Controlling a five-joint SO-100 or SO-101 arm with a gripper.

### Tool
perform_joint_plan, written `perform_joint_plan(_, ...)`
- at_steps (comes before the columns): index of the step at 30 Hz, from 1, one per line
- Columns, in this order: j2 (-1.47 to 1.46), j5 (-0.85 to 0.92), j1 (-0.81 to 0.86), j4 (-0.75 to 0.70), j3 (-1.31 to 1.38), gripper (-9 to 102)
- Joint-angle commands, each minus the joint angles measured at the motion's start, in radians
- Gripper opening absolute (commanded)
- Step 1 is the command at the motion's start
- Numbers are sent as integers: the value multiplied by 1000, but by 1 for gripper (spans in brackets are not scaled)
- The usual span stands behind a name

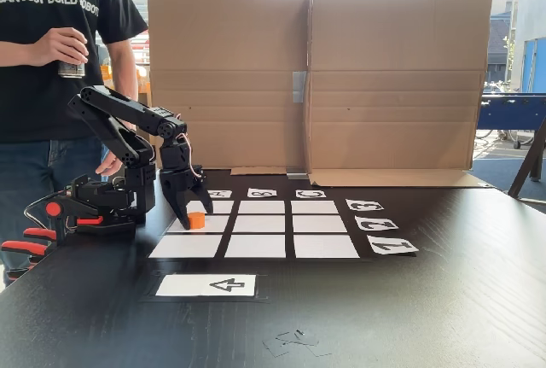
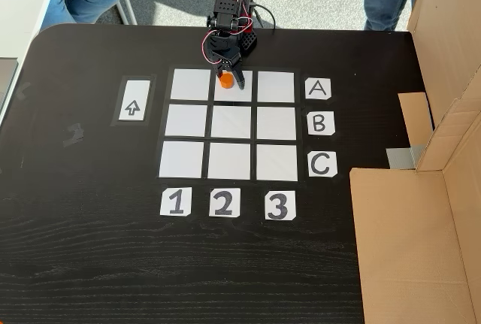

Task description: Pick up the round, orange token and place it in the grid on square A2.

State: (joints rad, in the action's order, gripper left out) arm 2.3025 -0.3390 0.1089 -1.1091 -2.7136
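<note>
The orange token point(image 1: 196, 220) point(image 2: 225, 80) stands upright on square A2 point(image 1: 217, 225) point(image 2: 231, 96), the square of the white grid point(image 1: 264, 224) point(image 2: 231, 122) that lines up with card A and card 2. My gripper point(image 1: 195, 216) point(image 2: 229, 80) points down over this square. It is open, with one finger on each side of the token. In both fixed views the token looks to be resting on the paper. The fingers hide part of the square.
A person point(image 1: 51, 43) holding a can stands behind the arm's base point(image 1: 102, 206). A cardboard wall point(image 1: 384, 78) point(image 2: 421, 249) closes the far side. An arrow card point(image 1: 209, 285) point(image 2: 132, 108) lies beside the grid. Red clamp handles point(image 1: 26, 248) sit at the table edge.
</note>
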Motion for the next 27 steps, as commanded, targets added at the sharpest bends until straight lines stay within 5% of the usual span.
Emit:
perform_joint_plan(1, 25, 5, 26, 11, 54, 34)
perform_joint_plan(17, 40, -80, 232, -31, 543, 33)
perform_joint_plan(27, 58, -147, 506, 26, 859, 33)
